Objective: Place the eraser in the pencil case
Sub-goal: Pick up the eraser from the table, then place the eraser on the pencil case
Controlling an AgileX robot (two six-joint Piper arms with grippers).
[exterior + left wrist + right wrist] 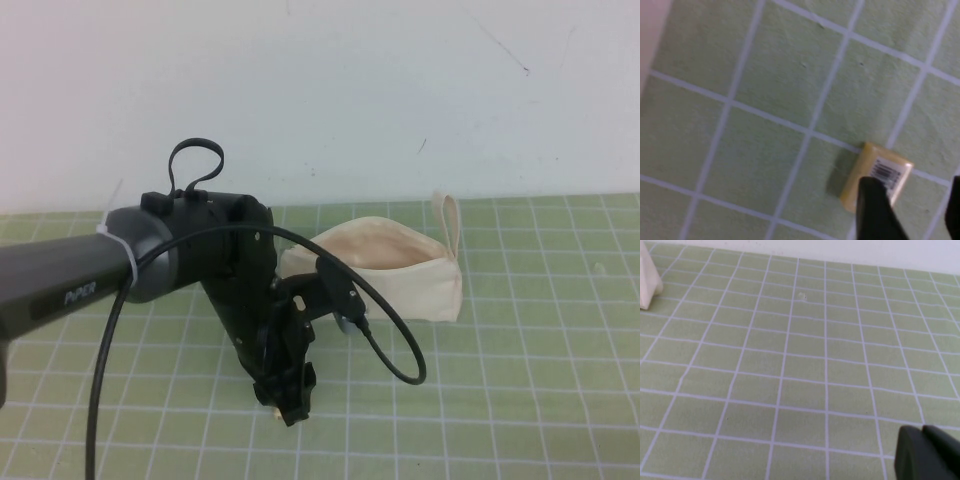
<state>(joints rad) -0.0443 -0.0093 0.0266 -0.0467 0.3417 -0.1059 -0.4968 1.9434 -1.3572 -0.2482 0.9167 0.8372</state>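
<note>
The eraser point(879, 175), a small tan block with a barcode label, lies flat on the green grid mat. My left gripper point(915, 215) is open just above it: one finger point(872, 210) overlaps the eraser's near edge and the other finger stands well off to its side. In the high view my left gripper point(285, 400) points down at the mat, in front of and left of the pencil case point(410, 280), and hides the eraser. The cream pencil case stands open-mouthed with its loop strap point(450, 220) at its right end. My right gripper point(927, 455) is shut and empty over bare mat.
The green grid mat point(520, 380) covers the table up to a white wall point(350, 90). A black cable point(395, 340) loops from my left wrist in front of the pencil case. A corner of the pencil case point(647, 285) shows in the right wrist view.
</note>
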